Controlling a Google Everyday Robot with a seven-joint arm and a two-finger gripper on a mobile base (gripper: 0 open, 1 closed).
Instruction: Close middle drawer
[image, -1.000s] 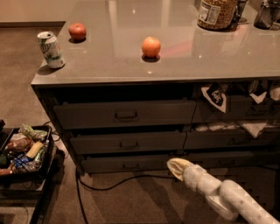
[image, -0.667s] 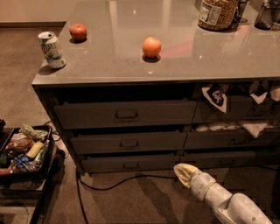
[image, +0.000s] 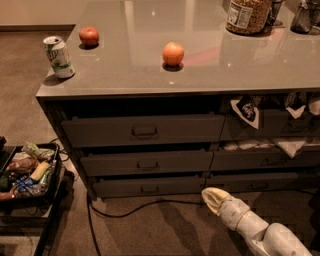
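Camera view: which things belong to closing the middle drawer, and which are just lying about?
Job in hand:
- middle drawer with its loop handle
- gripper, low, below and right of that drawer, apart from it

Lying about:
- soda can, red apple, orange fruit and jar on the countertop
- cloths in the right-hand drawers
- tray of snacks, far left

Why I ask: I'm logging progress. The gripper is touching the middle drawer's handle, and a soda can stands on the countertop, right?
Not quite. The camera view shows the gripper low near the floor, below and right of the middle drawer, apart from its handle. The soda can does stand on the countertop.
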